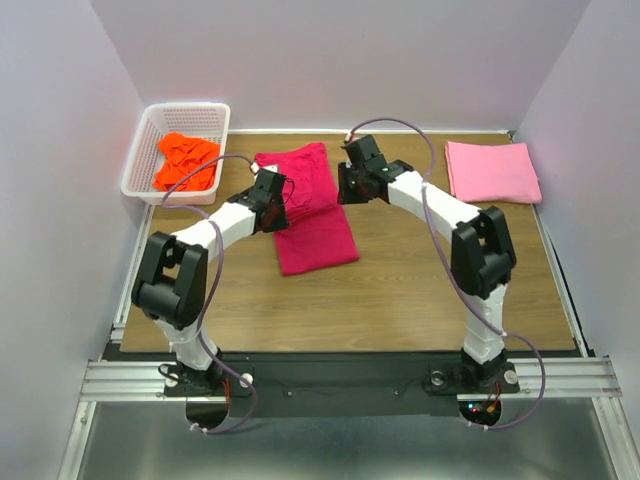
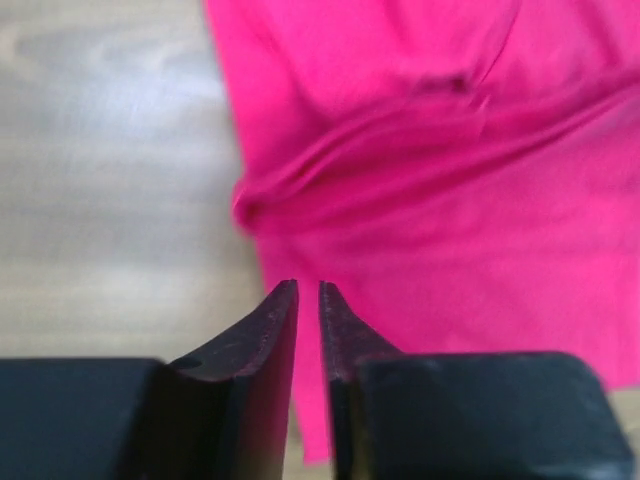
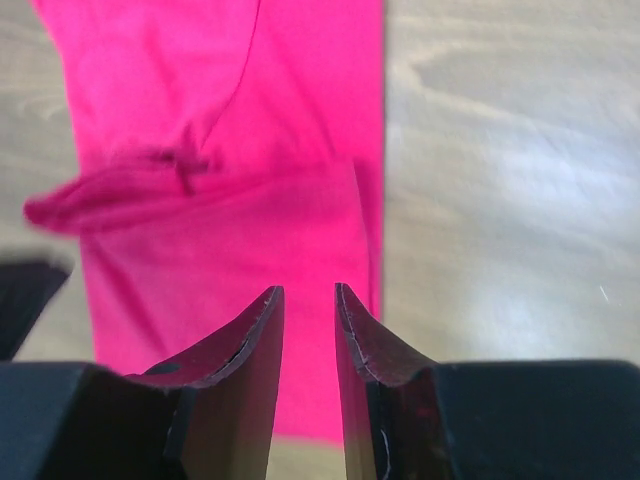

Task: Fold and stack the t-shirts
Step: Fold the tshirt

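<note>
The crimson-red t-shirt (image 1: pixel 312 215) lies partly folded at the table's middle, its lower part doubled over with a rumpled fold line (image 2: pixel 400 130). My left gripper (image 1: pixel 280 205) hovers over its left edge, jaws a thin slit apart (image 2: pixel 308 285) with nothing between them. My right gripper (image 1: pixel 350 185) hangs above the shirt's right edge (image 3: pixel 370 200), jaws slightly apart (image 3: pixel 308 288) and empty. The light pink t-shirt (image 1: pixel 492 170) lies folded at the back right. The orange t-shirt (image 1: pixel 185 162) is crumpled in the basket.
A white lattice basket (image 1: pixel 140 160) stands at the back left corner. Bare wooden tabletop (image 1: pixel 400 290) stretches in front of the red shirt and between it and the pink one. White walls close in on three sides.
</note>
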Controlling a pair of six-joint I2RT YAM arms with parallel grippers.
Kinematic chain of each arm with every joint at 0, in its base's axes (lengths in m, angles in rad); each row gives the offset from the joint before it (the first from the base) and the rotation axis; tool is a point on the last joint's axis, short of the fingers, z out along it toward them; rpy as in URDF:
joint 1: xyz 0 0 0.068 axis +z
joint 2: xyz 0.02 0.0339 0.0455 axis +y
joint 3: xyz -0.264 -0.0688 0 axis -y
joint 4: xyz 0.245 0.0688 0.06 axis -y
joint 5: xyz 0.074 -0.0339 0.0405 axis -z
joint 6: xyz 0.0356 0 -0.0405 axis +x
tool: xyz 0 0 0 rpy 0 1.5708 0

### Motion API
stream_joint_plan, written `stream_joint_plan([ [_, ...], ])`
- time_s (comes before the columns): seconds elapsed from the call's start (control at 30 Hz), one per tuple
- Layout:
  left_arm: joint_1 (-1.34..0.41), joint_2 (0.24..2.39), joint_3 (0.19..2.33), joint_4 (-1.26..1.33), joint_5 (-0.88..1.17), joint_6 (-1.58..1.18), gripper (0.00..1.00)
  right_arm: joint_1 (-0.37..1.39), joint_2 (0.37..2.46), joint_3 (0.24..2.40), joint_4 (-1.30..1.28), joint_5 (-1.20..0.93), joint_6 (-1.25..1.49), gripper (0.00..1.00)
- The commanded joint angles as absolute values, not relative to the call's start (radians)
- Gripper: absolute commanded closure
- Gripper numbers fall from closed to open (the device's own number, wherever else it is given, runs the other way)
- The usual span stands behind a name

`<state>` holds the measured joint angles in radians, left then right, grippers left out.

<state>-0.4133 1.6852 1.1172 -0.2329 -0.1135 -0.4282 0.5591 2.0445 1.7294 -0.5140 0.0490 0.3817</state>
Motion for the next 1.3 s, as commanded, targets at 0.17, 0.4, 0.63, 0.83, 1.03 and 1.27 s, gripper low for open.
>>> stream_joint_plan([
  [0.17, -0.417, 1.854, 1.276, -0.236, -0.135, -0.374, 0.76, 0.563, 1.792, 1.510, -0.489, 0.074, 0.403, 0.67],
  [0.4, -0.403, 1.939, 1.413, -0.239, -0.199, -0.356, 0.76, 0.563, 1.730, 1.418, -0.486, 0.077, 0.422, 0.67],
  [0.63, -0.393, 1.913, 1.465, -0.242, -0.285, -0.360, 0.75, 0.563, 1.692, 1.352, -0.483, 0.077, 0.434, 0.67],
  [0.83, -0.380, 1.859, 1.413, -0.267, -0.310, -0.413, 0.67, 0.563, 1.674, 1.309, -0.476, 0.055, 0.446, 0.67],
  [1.03, -0.437, 1.772, 1.276, -0.241, -0.218, -0.410, 0.50, 0.563, 1.660, 1.278, -0.472, 0.052, 0.445, 0.67],
  [1.27, -0.465, 1.793, 1.204, -0.218, -0.227, -0.457, 0.36, 0.563, 1.657, 1.253, -0.466, 0.044, 0.453, 0.67],
])
